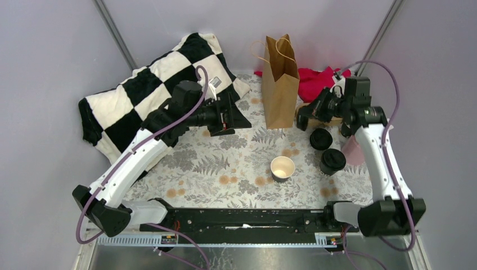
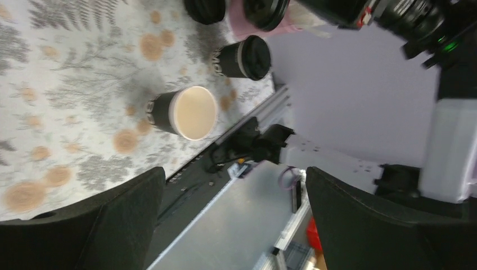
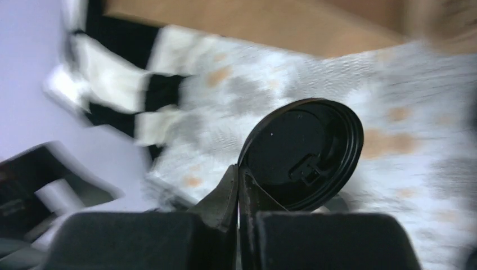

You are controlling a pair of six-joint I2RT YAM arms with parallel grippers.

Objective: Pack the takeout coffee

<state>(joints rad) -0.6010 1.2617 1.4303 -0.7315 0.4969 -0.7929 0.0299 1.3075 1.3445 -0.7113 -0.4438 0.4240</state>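
While I'm checking the top camera, one lidded coffee cup is standing on the table just right of the brown paper bag (image 1: 281, 84), unpacked, and an open cup (image 1: 282, 167) is sitting nearer me. On the left wrist view, the left gripper (image 2: 233, 188) is gaping wide and holding nothing. On the right wrist view, the right gripper (image 3: 239, 177) is pinching tight on the rim of a black lid (image 3: 301, 154). I'm judging that bagging hasn't begun.

The table (image 1: 185, 169), covered by a grey fern-print cloth with tan blotches, is enclosed on three sides by plain lilac-grey walls (image 1: 50, 62). Behind the table, two metal struts (image 1: 115, 34) rise at the rear corners. Along its near edge runs a black rail (image 1: 236, 216), then what appears to be a sheet-metal floor (image 1: 253, 259). Lighting even, shadows soft.
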